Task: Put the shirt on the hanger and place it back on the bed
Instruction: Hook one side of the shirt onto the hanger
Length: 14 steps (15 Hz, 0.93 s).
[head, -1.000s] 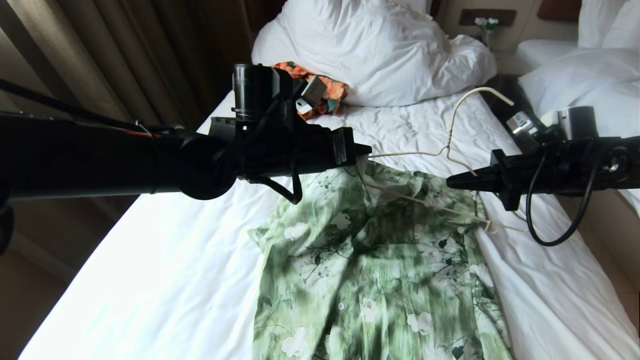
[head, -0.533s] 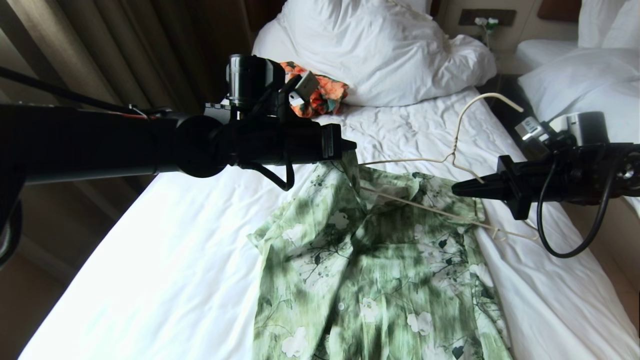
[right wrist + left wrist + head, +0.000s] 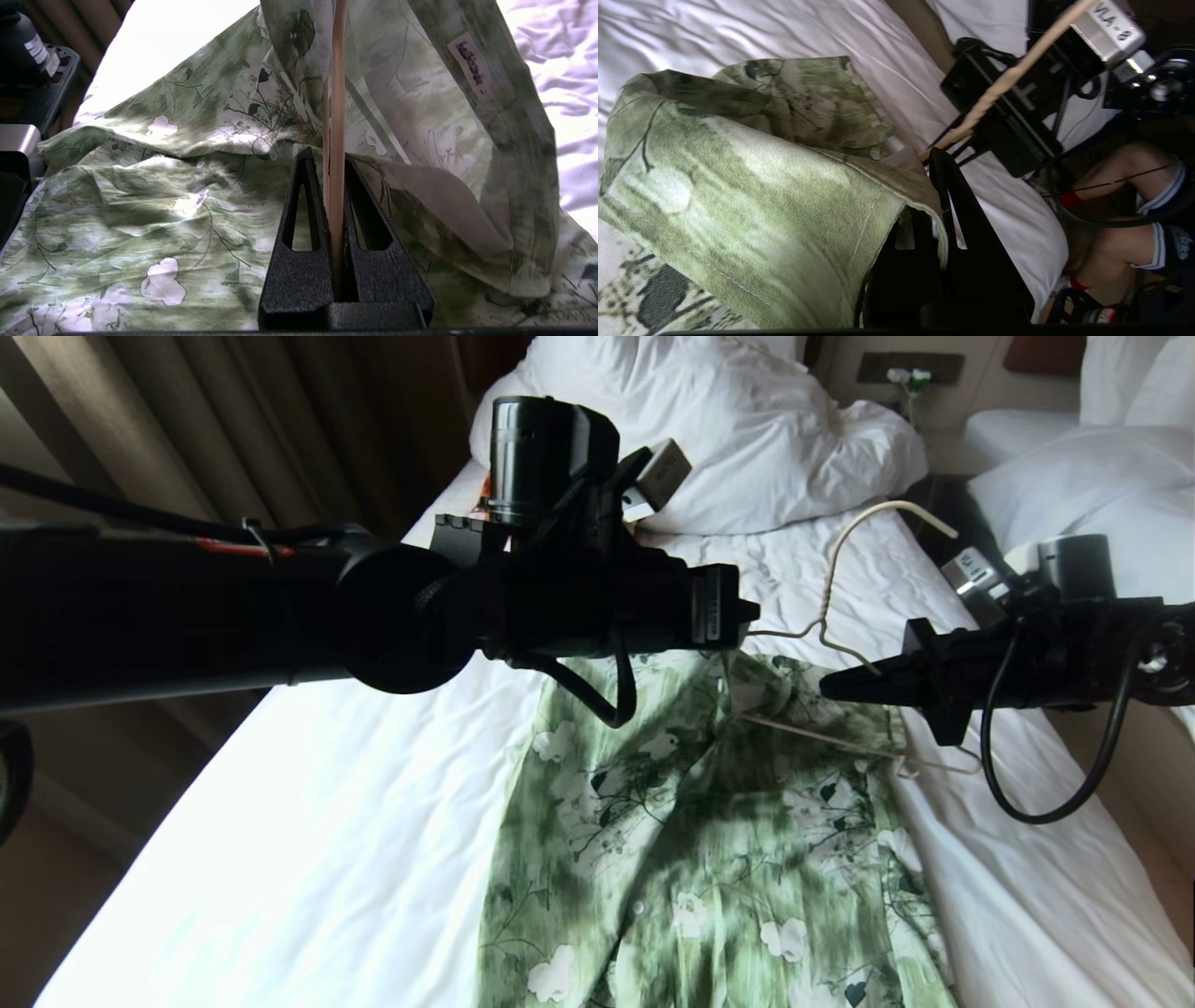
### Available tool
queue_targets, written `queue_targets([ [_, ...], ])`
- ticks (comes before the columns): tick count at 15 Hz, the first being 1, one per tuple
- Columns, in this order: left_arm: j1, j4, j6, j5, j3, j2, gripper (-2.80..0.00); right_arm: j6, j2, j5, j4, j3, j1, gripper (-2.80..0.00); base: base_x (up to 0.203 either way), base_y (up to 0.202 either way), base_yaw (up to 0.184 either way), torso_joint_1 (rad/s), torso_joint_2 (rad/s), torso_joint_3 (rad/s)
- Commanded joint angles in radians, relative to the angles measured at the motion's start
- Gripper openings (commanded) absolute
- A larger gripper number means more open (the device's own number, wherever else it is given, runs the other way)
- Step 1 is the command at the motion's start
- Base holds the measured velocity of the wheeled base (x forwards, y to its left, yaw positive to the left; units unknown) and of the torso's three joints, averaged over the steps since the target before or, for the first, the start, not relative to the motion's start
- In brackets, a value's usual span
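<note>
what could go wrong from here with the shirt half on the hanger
1. The left gripper pinches only the shirt's collar edge; the fabric might slip out as it is pulled over the hanger.
2. The right gripper clamps just the thin hanger wire, which could twist or slide in the jaws.
3. One hanger end already pokes out past the shirt's shoulder, so it may snag instead of seating.

Bare sheet on the bed point(image 3: 308, 821) left of the shirt point(image 3: 709, 859) gives free room. Over the collar it's tight: left gripper point(image 3: 742, 613) and right gripper point(image 3: 826, 687) face each other w/ the hanger point(image 3: 831, 574) between. Pillow point(image 3: 709, 429) blocks the head end.
</note>
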Motion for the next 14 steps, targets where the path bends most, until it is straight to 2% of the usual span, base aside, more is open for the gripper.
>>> queue_targets([
  [1, -0.076, -0.008, -0.007, 0.001, 0.017, -0.052, -2.80, -0.001, -0.044, 0.013, 0.000, 0.025, 0.046, -2.80, 0.000, 0.000, 0.000, 0.000, 0.00, 0.000],
  [3, -0.099, -0.003, -0.021, 0.001, 0.044, -0.092, -2.80, 0.001, -0.079, 0.017, -0.001, 0.053, 0.084, -2.80, 0.000, 0.000, 0.000, 0.000, 0.00, 0.000],
  [5, -0.122, 0.011, -0.063, 0.005, 0.077, -0.141, -2.80, 0.013, -0.105, 0.018, 0.000, 0.054, 0.116, -2.80, 0.000, 0.000, 0.000, 0.000, 0.00, 0.000],
  [7, -0.166, 0.097, -0.073, 0.045, 0.098, -0.191, -2.80, 0.064, -0.152, 0.017, 0.000, 0.054, 0.159, -2.80, 0.000, 0.000, 0.000, 0.000, 0.00, 0.000],
  [9, -0.194, 0.101, -0.074, 0.086, 0.131, -0.227, -2.80, 0.110, -0.193, 0.015, -0.001, 0.055, 0.194, -2.80, 0.000, 0.000, 0.000, 0.000, 0.00, 0.000],
  [14, -0.296, 0.101, -0.071, 0.167, 0.218, -0.318, -2.80, 0.159, -0.241, 0.008, 0.000, 0.065, 0.220, -2.80, 0.000, 0.000, 0.000, 0.000, 0.00, 0.000],
])
